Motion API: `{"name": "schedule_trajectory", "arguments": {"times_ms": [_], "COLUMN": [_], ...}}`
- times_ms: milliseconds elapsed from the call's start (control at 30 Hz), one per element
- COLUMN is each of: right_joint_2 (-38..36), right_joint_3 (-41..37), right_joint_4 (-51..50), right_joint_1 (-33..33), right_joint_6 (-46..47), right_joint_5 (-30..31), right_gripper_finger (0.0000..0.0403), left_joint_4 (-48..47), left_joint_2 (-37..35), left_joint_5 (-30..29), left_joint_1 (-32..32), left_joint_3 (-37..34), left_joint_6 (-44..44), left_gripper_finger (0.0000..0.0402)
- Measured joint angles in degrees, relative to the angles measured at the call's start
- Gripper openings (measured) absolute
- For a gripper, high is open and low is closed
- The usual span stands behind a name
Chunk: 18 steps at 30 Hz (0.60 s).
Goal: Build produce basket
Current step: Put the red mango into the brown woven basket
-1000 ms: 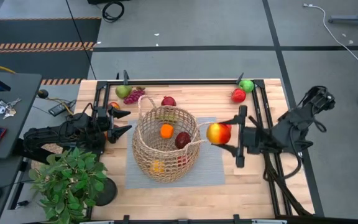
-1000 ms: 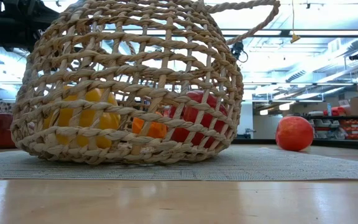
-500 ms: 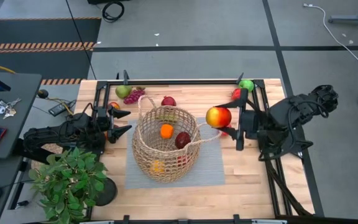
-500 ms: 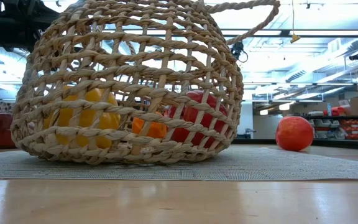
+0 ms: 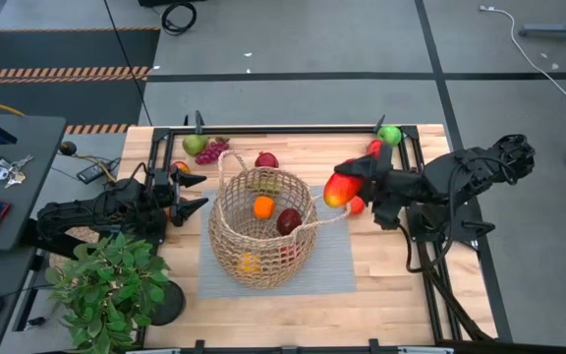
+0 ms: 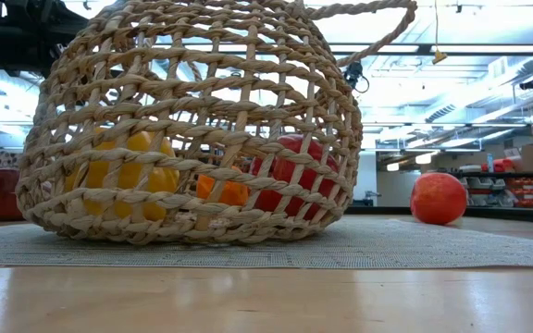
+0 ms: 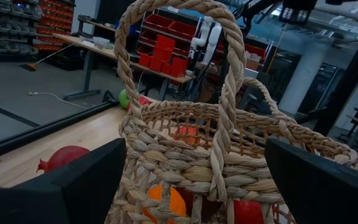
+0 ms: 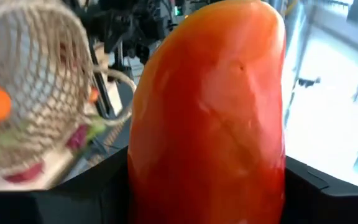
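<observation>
The tan wicker basket [image 5: 260, 232] stands on a grey mat [image 5: 337, 258] at the table's middle. It holds an orange [image 5: 262, 206], a dark maroon piece [image 5: 289, 220] and yellow and red pieces [image 6: 135, 176]. My right gripper [image 5: 348, 187] is shut on a red-yellow fruit [image 5: 338, 189] just right of the basket's rim. My left gripper [image 5: 197, 193] is open at the basket's left side; the near loop handle [image 7: 225, 93] stands ahead between its fingers, untouched. A green pear [image 5: 195, 145], purple grapes [image 5: 212, 150] and a red piece [image 5: 266, 159] lie at the far edge. My right gripper pinches the red-yellow fruit between its two fingers, one on each of its two sides [image 8: 135, 180]. The fingers come about level from the table's right. The fruit is lifted clear of the table and tilted, its free end toward the basket.
A red fruit [image 5: 359, 205] lies on the table under my right gripper and shows in the low view [image 6: 438, 198]. A green fruit [image 5: 389, 135] and a red one [image 5: 373, 147] lie at the far right corner. A potted plant [image 5: 111, 285] stands at the near left.
My right gripper has carried the red-yellow fruit toward the table's far edge, then turned its wrist and gone a little toward the basket. The fruit has tipped with it and stays clear of the table.
</observation>
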Motion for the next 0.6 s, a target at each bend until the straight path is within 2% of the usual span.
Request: {"name": "schedule_trajectory", "arguments": {"times_ms": [167, 267, 467, 600], "right_joint_2": [0.04, 0.04, 0.53, 1.66], "right_joint_3": [0.00, 0.00, -0.02, -0.02], "right_joint_4": [-0.10, -1.38, -1.64, -1.24], "right_joint_1": [0.02, 0.00, 0.02, -0.79], "right_joint_6": [-9.37, -11.52, -11.19, -5.84], "right_joint_5": [2.36, 4.08, 4.55, 2.83], "right_gripper_finger": [0.0282, 0.0282, 0.0282, 0.0282], "left_joint_4": [0.01, 0.00, 0.02, 0.00], "left_joint_2": [0.00, 0.00, 0.00, 0.00], "left_joint_5": [0.02, 0.02, 0.01, 0.02], "left_joint_1": [0.00, 0.00, -0.01, 0.01], "left_joint_3": [0.00, 0.00, 0.00, 0.00], "left_joint_6": [0.02, 0.02, 0.04, 0.04], "left_gripper_finger": [0.0389, 0.0389, 0.0389, 0.0389]}}
